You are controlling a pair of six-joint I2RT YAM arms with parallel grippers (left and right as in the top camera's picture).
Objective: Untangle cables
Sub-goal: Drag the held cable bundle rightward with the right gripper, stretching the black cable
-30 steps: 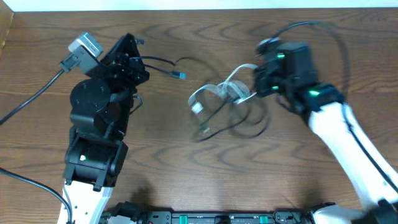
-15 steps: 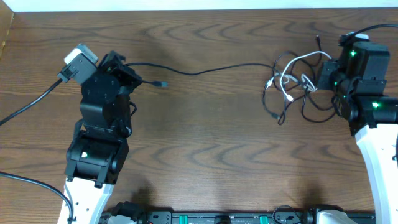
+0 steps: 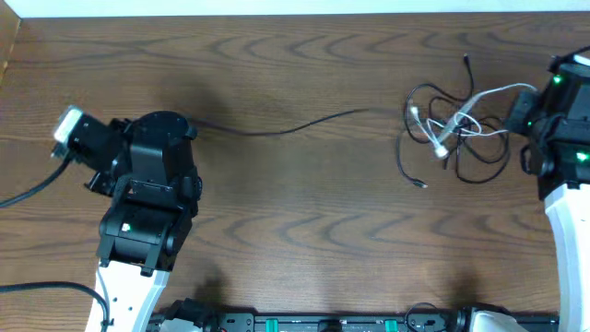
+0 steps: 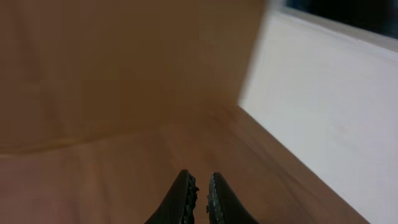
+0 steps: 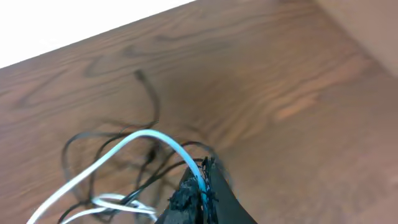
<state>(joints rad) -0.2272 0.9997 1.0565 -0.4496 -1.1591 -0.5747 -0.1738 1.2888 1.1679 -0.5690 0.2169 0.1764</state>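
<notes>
**Materials.** The counter (image 3: 304, 221) is dark brown wood with wavy grain. The cables (image 3: 456, 138) are thin, flexible cords in a loose knot of overlapping loops at the right side of the counter. One small plug end lies at the bottom left of the knot.

**Cable layout.**
- The long black cable (image 3: 295, 127) runs out of the knot leftward in a shallow curve, and its far end passes under the left arm (image 3: 147, 184).
- The white cable (image 3: 502, 90) is smooth and rounded. It arcs from the knot to the right gripper (image 5: 200, 185).

**Gripper state.**
- Right gripper: fingers pressed together, pinching the white cable.
- Left gripper (image 4: 200, 190): ridged black fingers nearly closed. Whether they pinch a cable cannot be told.

**Change since the earlier frames.**
- The knot has travelled from mid-counter to the right side.
- The left arm has swung leftward.
- The black cable now lies straighter.
</notes>
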